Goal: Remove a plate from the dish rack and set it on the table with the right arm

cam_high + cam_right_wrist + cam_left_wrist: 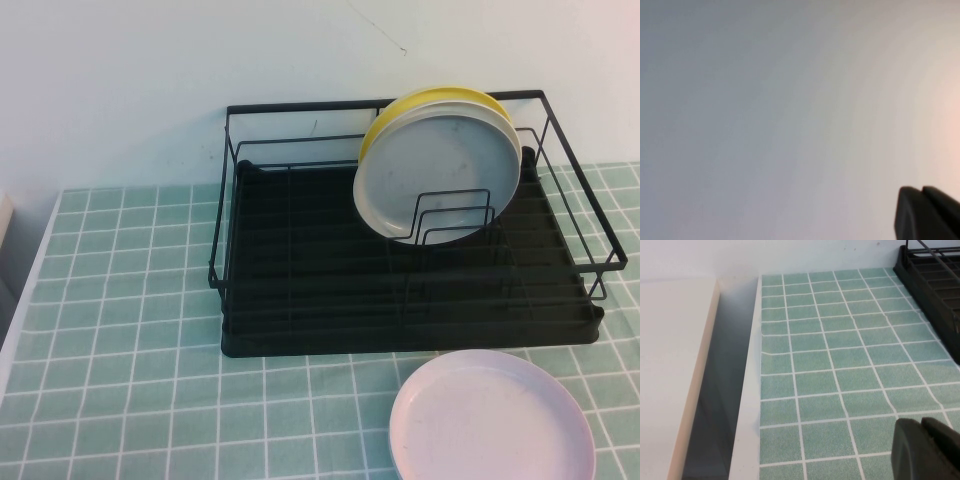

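Observation:
The light grey plate [440,180] stands upright in the black wire dish rack [300,300], leaning in the plate-holder loops at its right side. A white plate [512,135] and a yellow plate [400,112] stand right behind it. Neither arm shows in the high view. My right gripper [921,190] is shut and empty, and its wrist view shows only a blank pale surface. My left gripper [921,422] is shut and empty, low over the green tiled table [830,365], left of the rack's corner [935,285].
A pale pink plate [492,418] lies flat on the table [130,330] in front of the rack's right half. The table's left edge [747,405] drops off beside a white surface [670,365]. A pale wall rises behind the rack.

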### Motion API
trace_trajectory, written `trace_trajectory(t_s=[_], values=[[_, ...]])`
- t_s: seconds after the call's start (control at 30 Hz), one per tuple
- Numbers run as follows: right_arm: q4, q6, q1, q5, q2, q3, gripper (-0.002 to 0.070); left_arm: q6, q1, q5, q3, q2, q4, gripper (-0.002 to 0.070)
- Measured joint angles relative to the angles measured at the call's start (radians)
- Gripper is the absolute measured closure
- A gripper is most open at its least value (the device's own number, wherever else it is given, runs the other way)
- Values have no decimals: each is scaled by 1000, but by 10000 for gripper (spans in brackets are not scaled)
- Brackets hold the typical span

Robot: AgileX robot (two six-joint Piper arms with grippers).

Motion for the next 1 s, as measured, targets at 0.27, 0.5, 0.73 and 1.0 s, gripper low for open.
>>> trace_trajectory(t_s=[0.27,0.5,0.73,1.0], values=[[23,1,0,107,0,-27,678,2,0,0,0,0,0,678],[22,1,0,618,25,-308,678,2,0,0,0,0,0,678],[22,1,0,888,265,-518,678,2,0,0,0,0,0,678],[66,-173,0,1216,662,-793,678,2,0,0,0,0,0,678]])
